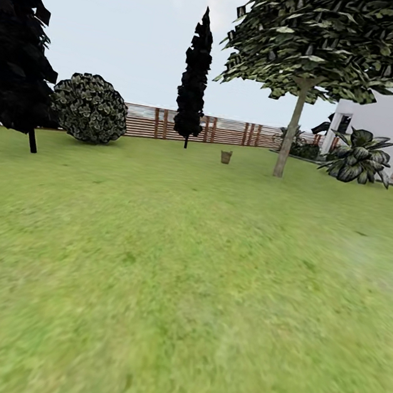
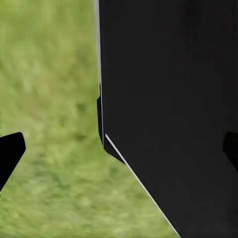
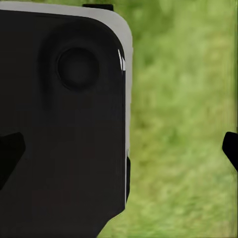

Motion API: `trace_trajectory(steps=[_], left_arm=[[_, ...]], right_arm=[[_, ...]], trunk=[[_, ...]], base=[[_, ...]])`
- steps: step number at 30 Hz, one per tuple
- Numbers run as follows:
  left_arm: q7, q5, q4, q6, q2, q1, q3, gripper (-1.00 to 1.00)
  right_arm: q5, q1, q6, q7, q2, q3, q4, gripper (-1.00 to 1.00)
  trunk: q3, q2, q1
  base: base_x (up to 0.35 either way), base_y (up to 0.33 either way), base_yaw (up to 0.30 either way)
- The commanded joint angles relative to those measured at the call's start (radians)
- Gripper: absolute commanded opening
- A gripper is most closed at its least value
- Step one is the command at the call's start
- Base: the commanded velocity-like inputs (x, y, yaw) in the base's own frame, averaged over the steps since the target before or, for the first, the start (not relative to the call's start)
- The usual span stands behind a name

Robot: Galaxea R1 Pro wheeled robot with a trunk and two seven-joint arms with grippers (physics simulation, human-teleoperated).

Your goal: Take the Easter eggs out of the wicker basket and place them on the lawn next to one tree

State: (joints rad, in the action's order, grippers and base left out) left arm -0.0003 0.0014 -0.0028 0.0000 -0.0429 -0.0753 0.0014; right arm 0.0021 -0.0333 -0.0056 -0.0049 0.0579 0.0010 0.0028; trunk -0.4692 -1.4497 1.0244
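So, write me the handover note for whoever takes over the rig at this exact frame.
Left gripper: open, holding nothing, over grass beside the robot's dark body.
Right gripper: open, holding nothing, same pose.
Basket: far off across the lawn, standing near the tree with the pale trunk. Eggs too small to make out from here.
Done: nothing visible yet.
Left: drive to the basket, lift out three eggs, lay them on the grass by one tree; that pale-trunk one looks closest.

The lawn [image 1: 166,268] runs from near to far. Far off stands the wicker basket [image 1: 226,157], with the tree [image 1: 290,135] just to its right. A fence [image 1: 151,121] lies behind them, with a round bush [image 1: 90,108] far left before it. A building [image 1: 392,120] stands far right.
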Motion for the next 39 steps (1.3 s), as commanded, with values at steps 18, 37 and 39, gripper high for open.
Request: trace_trajectory(steps=[18,37,39], left_arm=[[-0.004,0.0,0.0,-0.001,0.0,0.0,0.0,1.0],[-0.004,0.0,0.0,-0.001,0.0,0.0,0.0,1.0],[-0.004,0.0,0.0,0.0,0.0,0.0,0.0,1.0]], right_arm=[[0.001,0.0,-0.001,0.0,0.001,0.001,0.0,1.0],[0.001,0.0,-0.001,0.0,0.0,-0.001,0.0,1.0],[0.001,0.0,-0.001,0.0,0.0,-0.001,0.0,1.0]], trunk=[[-0.001,0.0,0.001],[-0.001,0.0,0.001],[-0.001,0.0,0.001]], base=[[0.332,0.0,0.003],[0.332,0.0,0.0],[0.332,0.0,0.0]])
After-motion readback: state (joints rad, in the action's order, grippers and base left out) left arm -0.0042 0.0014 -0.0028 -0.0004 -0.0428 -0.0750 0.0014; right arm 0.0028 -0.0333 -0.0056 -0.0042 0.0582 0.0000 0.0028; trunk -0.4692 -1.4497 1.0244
